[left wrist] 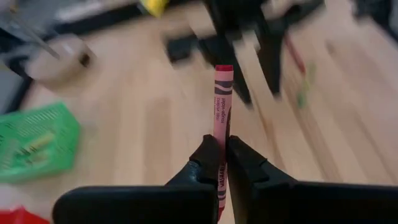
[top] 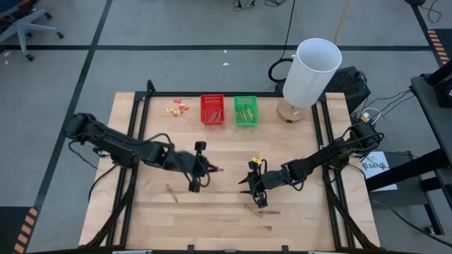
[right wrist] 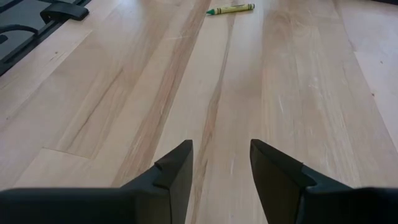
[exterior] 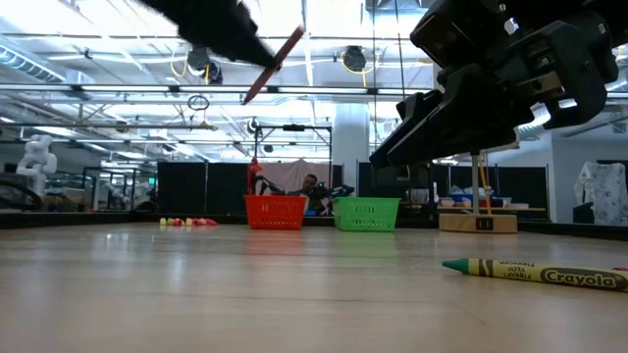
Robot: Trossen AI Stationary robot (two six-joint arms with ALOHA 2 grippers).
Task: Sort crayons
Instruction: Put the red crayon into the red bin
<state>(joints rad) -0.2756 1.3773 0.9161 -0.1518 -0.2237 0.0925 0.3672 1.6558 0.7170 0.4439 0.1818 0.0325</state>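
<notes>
Above mid-table, left hand (left wrist: 221, 163) clamps red crayon (left wrist: 222, 118) — right hand (right wrist: 221, 163) parted, empty; baskets (top: 212, 109) beyond.

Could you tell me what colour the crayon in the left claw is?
Red crayon, clearest in the left wrist view.

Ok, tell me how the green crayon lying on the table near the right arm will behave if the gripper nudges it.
The green crayon is a thin round stick lying flat on smooth wood, so a sideways nudge would probably roll it. It looks rigid, much like the red crayon that juts straight from the left gripper. Its paper wrapper likely gives fair grip; being slim, it could snap under hard pressure.
</notes>
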